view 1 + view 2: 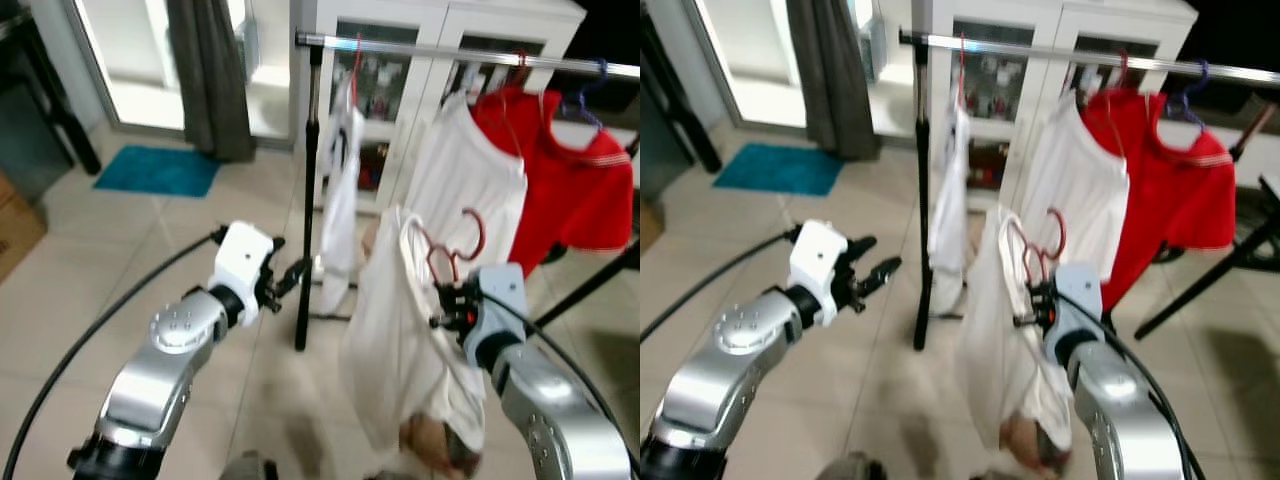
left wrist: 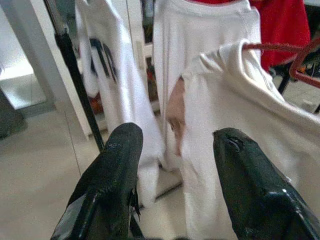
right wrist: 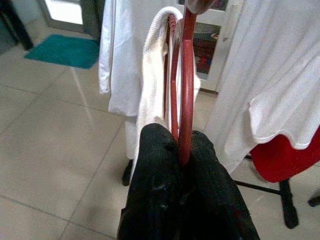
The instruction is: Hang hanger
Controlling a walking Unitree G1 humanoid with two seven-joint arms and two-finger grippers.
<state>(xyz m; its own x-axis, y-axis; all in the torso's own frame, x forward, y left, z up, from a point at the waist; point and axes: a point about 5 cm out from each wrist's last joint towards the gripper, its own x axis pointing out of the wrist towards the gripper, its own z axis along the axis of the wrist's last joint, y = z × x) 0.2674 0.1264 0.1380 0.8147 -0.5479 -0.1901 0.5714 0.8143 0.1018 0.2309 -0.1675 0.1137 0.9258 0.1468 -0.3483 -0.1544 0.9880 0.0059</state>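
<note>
Step in hand: carry-and-lift. Right claw (image 1: 447, 303) clamped on red hanger (image 1: 455, 250) bearing white shirt (image 1: 395, 340), held below rail (image 1: 420, 48), between white garment at post (image 1: 340, 190) and hung white shirt (image 1: 465, 170). Left claw (image 1: 293, 275) spread apart, holding nothing. Next move probably calls for raising hook over rail gap. Right wrist view most clearly reveals fingers (image 3: 160, 175) pinching hanger wire.

Silver arms, white wrists, black-fingered left claw (image 1: 296, 272) (cable trailing).
</note>
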